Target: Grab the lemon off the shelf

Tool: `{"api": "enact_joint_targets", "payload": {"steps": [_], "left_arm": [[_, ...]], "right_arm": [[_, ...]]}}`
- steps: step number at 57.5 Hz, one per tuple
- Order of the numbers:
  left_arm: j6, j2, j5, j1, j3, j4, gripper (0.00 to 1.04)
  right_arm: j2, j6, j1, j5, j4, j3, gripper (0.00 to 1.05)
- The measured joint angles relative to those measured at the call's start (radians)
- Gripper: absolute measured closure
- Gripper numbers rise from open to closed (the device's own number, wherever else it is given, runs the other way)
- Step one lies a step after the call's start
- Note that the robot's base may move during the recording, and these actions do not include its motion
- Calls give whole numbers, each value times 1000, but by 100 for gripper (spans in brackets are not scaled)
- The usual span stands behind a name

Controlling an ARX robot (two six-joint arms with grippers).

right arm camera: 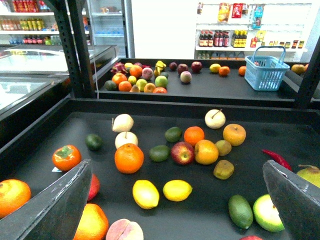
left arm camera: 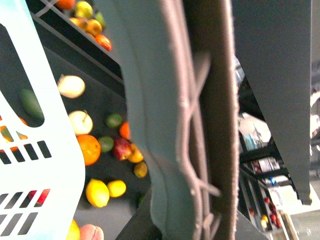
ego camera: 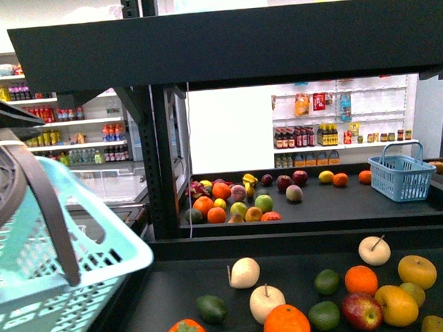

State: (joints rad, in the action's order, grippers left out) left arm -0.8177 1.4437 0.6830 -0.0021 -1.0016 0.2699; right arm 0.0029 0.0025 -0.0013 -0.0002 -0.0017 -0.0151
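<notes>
My R jaws are open wide, w/ nothing in them. The lemon (right arm camera: 177, 190) lies on the shelf (right arm camera: 280, 131) tray, just beside another yellow fruit (right arm camera: 145, 194), near an orange (right arm camera: 129, 158). L jaws: closed on the turquoise basket (left arm camera: 35, 130), holding it.

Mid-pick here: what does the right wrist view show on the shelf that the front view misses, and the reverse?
Only the right wrist view: a bright yellow oval lemon and a second lemon beside it, nearer than the big round orange, plus a red chilli pepper. Only the front view: a pale turquoise plastic basket at left and the black metal shelf's overhead tray. Both: that orange, a red apple and a small blue plastic basket on the far tray.
</notes>
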Motion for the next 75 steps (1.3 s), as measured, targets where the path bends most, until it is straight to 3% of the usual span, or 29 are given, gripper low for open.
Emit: {"api": "enact_joint_targets", "payload": {"steps": [33,59,72,75], "left_arm": [[10,207,1,-337,-37,224,97],[2,288,20,-426,-108,333,97],[13,321,-2,-457,-144,291,97],[13,327,-3,-460,-144,290,97]], "right_arm": [[0,0,0,0,0,0,2],[0,0,0,0,0,0,2],[0,0,0,0,0,0,2],[17,-34,29,83,-2,0,2]]}}
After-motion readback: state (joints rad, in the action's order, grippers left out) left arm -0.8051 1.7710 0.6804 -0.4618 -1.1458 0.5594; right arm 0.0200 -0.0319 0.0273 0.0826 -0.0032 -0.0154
